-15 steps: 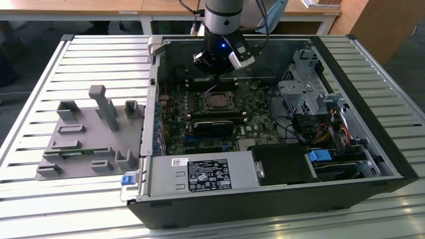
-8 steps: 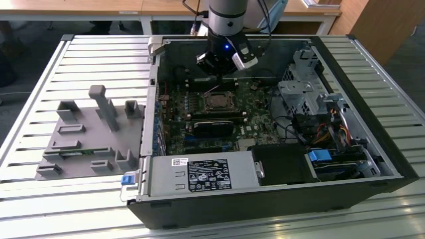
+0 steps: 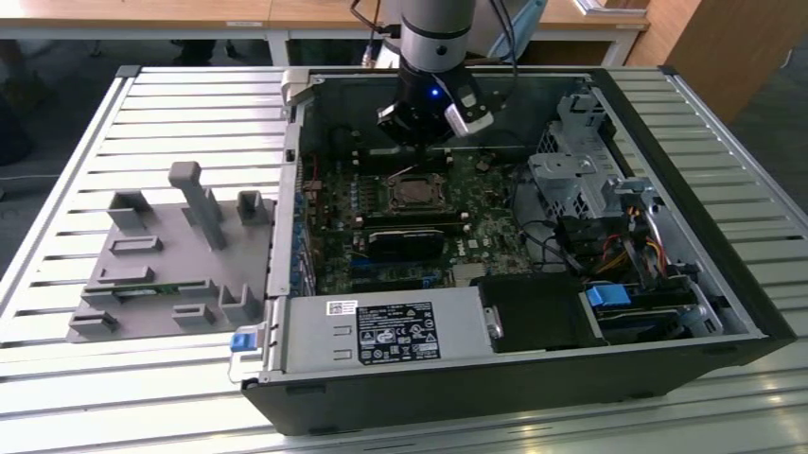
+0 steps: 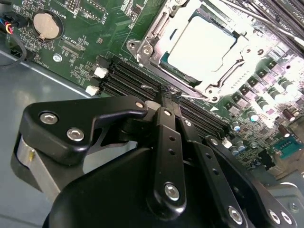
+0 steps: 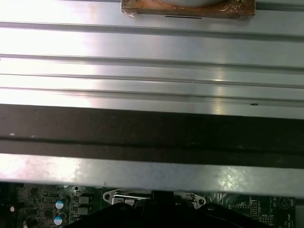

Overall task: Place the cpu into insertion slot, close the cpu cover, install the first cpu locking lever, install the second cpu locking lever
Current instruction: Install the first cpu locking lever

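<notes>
The cpu is sitting in the insertion slot with the cpu cover lying flat around it. The pincer is hovering just beside the slot, fingers pressed together on nothing, tips over the black memory slots. In the exterior view the pincer is hanging inside the open computer case on the slatted counter.
</notes>
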Robot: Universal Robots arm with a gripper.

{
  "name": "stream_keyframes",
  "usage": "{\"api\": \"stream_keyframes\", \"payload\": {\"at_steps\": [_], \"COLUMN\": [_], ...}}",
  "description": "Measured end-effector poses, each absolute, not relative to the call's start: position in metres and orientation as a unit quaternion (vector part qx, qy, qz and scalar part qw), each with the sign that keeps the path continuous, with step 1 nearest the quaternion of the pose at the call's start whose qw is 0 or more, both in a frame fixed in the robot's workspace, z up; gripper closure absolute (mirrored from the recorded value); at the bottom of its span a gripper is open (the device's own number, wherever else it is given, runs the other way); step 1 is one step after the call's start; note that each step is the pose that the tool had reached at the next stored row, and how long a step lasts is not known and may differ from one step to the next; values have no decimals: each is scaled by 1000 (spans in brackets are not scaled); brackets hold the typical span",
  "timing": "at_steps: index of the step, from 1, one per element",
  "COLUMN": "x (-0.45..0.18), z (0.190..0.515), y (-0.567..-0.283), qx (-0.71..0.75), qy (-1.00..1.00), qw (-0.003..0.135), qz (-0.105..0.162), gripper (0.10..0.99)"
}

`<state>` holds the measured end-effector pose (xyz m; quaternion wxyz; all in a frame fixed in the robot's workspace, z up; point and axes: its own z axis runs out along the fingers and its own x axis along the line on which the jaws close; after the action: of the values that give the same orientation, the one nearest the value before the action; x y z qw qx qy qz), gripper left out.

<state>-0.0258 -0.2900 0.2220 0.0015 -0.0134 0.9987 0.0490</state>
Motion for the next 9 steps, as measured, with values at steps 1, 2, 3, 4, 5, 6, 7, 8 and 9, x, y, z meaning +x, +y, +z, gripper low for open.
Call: {"api": "stream_keyframes", "payload": {"at_steps": [1, 2, 3, 4, 5, 6, 7, 8, 9], "x": [-26, -25, -25, -24, -23, -22, -22, -21, -20], "z": [221, 221, 220, 219, 218, 217, 217, 216, 215], "y": [-290, -290, -290, -289, -289, -289, -289, -288, -288], "qx": [-13, -13, -13, -13, -13, -13, -13, -13, -13], "qy": [999, 999, 999, 999, 999, 999, 999, 999, 999], "qw": [1, 1, 1, 1, 1, 2, 1, 1, 1], "qz": [49, 49, 49, 49, 49, 49, 49, 49, 49], "gripper": [980, 980, 980, 980, 980, 980, 980, 980, 980]}}
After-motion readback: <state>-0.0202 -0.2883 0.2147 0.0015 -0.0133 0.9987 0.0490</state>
